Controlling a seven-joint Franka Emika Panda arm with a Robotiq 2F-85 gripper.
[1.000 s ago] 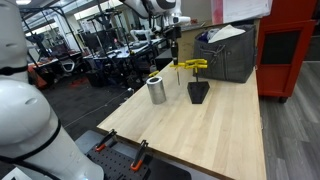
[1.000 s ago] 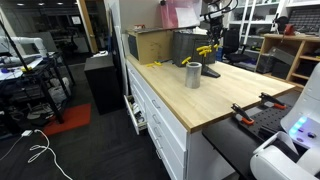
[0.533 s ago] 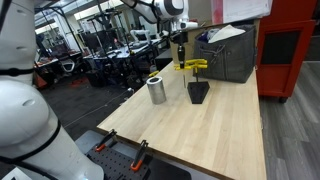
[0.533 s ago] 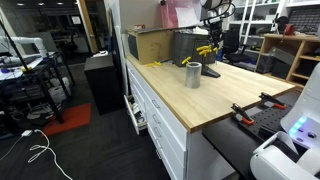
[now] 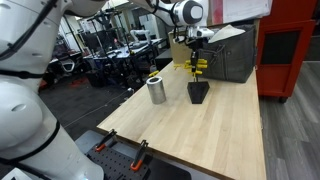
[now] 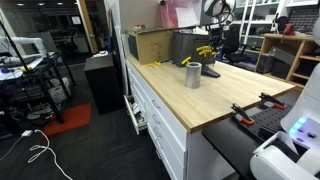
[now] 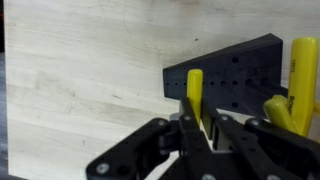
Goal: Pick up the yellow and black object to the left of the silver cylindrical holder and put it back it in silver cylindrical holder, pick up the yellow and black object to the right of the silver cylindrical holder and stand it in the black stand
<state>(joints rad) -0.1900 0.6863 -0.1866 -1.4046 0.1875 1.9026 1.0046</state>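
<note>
The claw (image 5: 197, 56), clamped on the yellow tool (image 7: 194, 92), holds it just above the black stand (image 5: 198, 92); the second placement looks underway, and next it likely needs lining up over a hole and lowering straight down.

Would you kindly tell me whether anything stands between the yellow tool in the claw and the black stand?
Nothing visible does. The claw is shut on the yellow tool, which hangs over the black stand with only air between them. The silver holder stands off to the side, clear of that path.
</note>
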